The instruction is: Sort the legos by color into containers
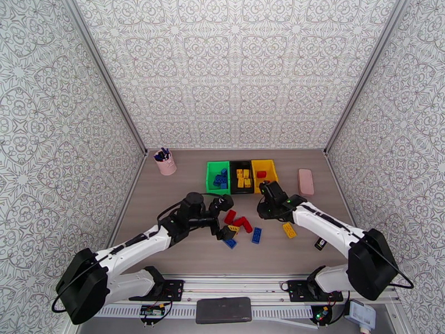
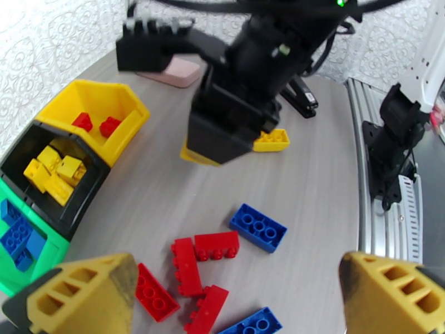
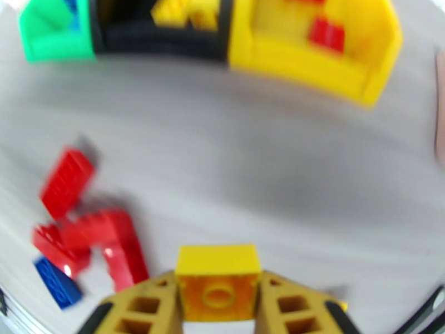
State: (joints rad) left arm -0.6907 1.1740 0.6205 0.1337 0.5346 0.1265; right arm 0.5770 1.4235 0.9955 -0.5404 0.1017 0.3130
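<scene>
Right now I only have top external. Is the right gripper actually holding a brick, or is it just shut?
Observer: Holding. On the right wrist camera the right gripper is shut on a yellow brick.
Operator: Left gripper?
Observer: On its own wrist camera the left gripper is wide open, with nothing in it.
Operator: What's under it? The arm blocks me.
Observer: Four red bricks lie loose on the table below it.
</scene>
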